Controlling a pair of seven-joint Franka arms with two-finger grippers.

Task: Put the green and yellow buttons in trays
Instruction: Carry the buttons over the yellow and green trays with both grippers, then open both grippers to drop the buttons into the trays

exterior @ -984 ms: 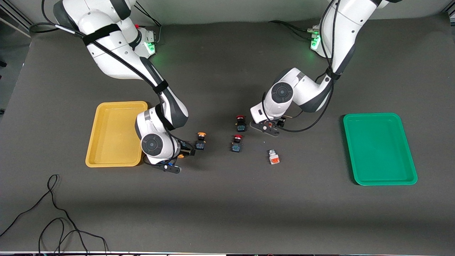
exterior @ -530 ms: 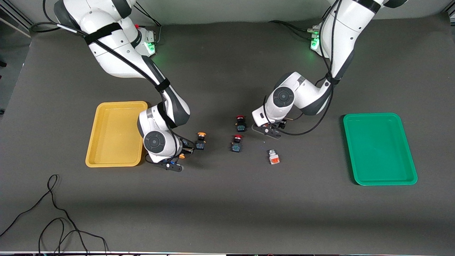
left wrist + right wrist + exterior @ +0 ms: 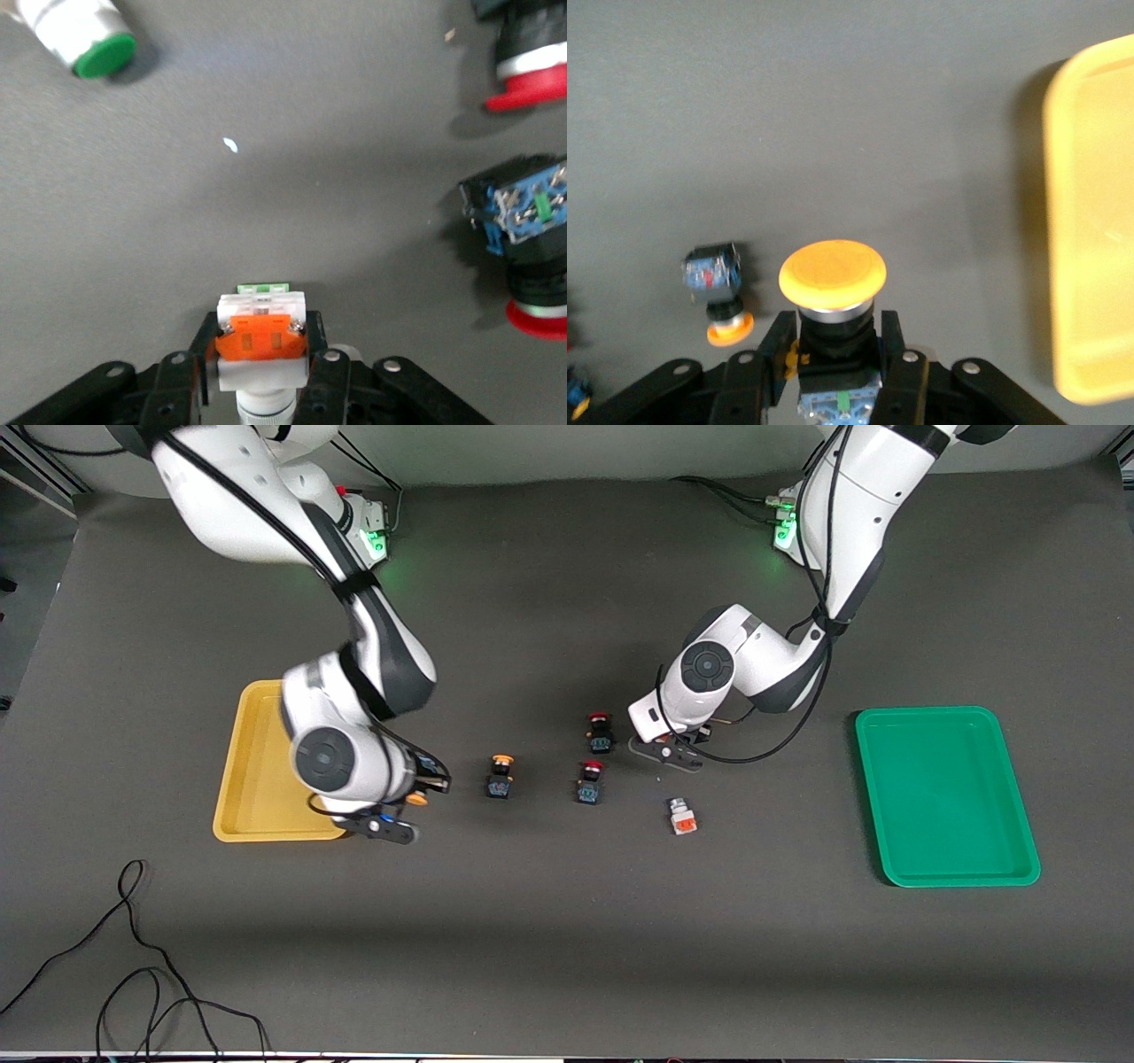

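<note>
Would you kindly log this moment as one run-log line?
left gripper: shut on white-grey button, by red-capped buttons | right gripper: shut on yellow-capped button, beside yellow tray | green tray: nothing inside

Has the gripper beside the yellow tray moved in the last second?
Yes. The right gripper, shut on a yellow-capped button, has drawn away from the yellow-capped button on the table toward the yellow tray.

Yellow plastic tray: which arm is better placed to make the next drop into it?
Right. Its gripper holds a yellow-capped black button beside the yellow plastic tray; the left gripper is mid-table.
</note>
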